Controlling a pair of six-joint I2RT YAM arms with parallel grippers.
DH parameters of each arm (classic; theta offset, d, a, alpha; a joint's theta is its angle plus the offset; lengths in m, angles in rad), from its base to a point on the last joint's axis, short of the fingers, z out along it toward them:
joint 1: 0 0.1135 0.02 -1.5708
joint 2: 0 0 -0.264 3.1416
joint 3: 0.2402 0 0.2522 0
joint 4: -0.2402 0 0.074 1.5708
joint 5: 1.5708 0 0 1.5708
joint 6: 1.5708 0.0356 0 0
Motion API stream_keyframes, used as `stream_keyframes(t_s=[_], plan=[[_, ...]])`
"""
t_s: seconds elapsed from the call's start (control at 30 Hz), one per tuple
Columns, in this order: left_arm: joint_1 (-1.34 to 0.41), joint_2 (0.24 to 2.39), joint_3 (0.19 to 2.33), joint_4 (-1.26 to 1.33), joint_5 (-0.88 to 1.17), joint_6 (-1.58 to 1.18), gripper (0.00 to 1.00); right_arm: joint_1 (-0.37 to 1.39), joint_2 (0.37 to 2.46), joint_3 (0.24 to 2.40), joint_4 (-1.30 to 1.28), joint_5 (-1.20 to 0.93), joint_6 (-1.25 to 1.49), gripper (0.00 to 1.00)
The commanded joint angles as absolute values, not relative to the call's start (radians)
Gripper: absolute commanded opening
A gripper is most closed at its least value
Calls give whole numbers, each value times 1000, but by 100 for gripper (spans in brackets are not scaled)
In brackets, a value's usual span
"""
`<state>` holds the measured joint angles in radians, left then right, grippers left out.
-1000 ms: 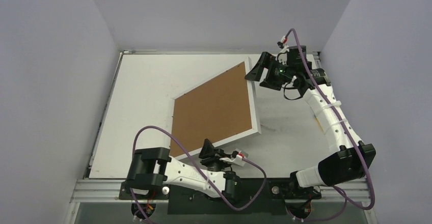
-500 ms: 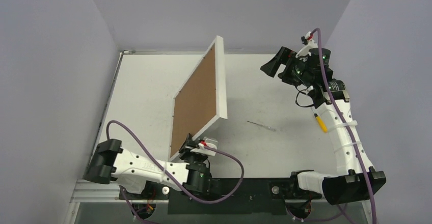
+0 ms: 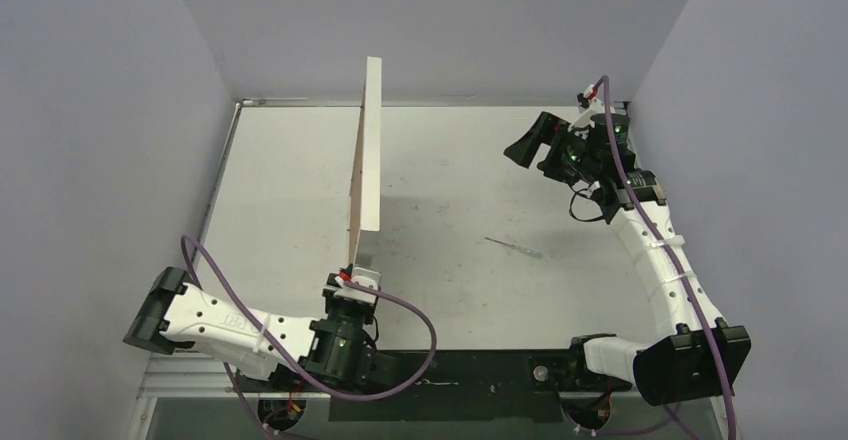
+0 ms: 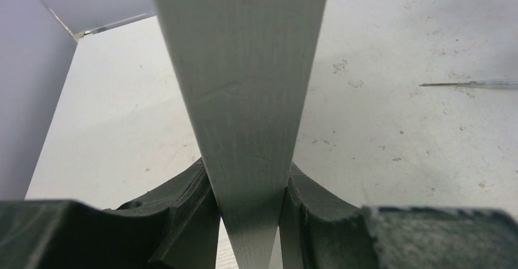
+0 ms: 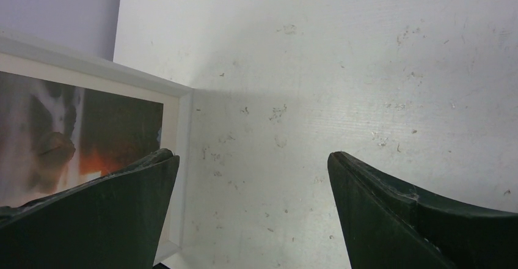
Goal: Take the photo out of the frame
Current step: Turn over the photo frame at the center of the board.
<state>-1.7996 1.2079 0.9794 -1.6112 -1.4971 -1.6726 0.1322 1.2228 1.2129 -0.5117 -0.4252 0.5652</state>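
While the large rectangular picture frame with a narrow white border and brown fibreboard back (image 3: 368, 150) is held up on edge, almost vertical and seen nearly edge-on from above, its near lower end is gripped by the left gripper (image 3: 355, 278). In the left wrist view the frame's white edge is seen clamped between the two black fingers (image 4: 186, 211), the jaws partly closed on it. The right gripper (image 3: 528, 145) is held well apart from the frame, above the far right part of the white table (image 3: 450, 180). Its jaws are spread wide and nothing is held. The dark cloudy photo with an orange-red glow (image 5: 91, 134) is seen inside the frame's front, behind the white border. A thin pale sliver (image 3: 512, 247) lies on the table.
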Motion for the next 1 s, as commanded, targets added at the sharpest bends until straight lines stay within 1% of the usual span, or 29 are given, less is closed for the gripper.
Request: stream_keyframes(t_s=[0.0,0.07,0.13,0.33,0.37,0.43,0.53,0.73,0.83,0.9,0.97], plan=[[-1734,1226,1045,-1591,-1688,-1748,0,131,1209,1193,-405,-454,585,98],[-1705,1274,1067,-1591,-1689,-1732,0,131,1215,1182,-396,-466,590,98],[-1747,1287,1035,-1593,-1757,-1799,0,131,1218,1177,-396,-470,587,98],[-1710,1354,995,-1600,-1767,-1908,0,131,1219,1174,-394,-448,575,98],[-1698,1386,1004,-1601,-1767,-1906,0,131,1225,1172,-390,-449,572,99],[-1680,1467,1028,-1603,-1766,-1918,0,131,1238,1165,-379,-463,567,95],[-1630,1550,1066,-1604,-1766,-1965,0,133,1255,1140,-355,-488,567,94],[-1519,1604,1099,-1608,-1768,-2037,0,132,1269,1100,-319,-489,565,94],[-1528,1643,1127,-1610,-1768,-2045,0,133,1276,1083,-289,-501,570,93],[-1534,1648,1126,-1611,-1767,-2058,0,133,1282,1071,-265,-513,571,91],[-1538,1658,1129,-1611,-1767,-2066,0,134,1288,1064,-230,-568,579,91]])
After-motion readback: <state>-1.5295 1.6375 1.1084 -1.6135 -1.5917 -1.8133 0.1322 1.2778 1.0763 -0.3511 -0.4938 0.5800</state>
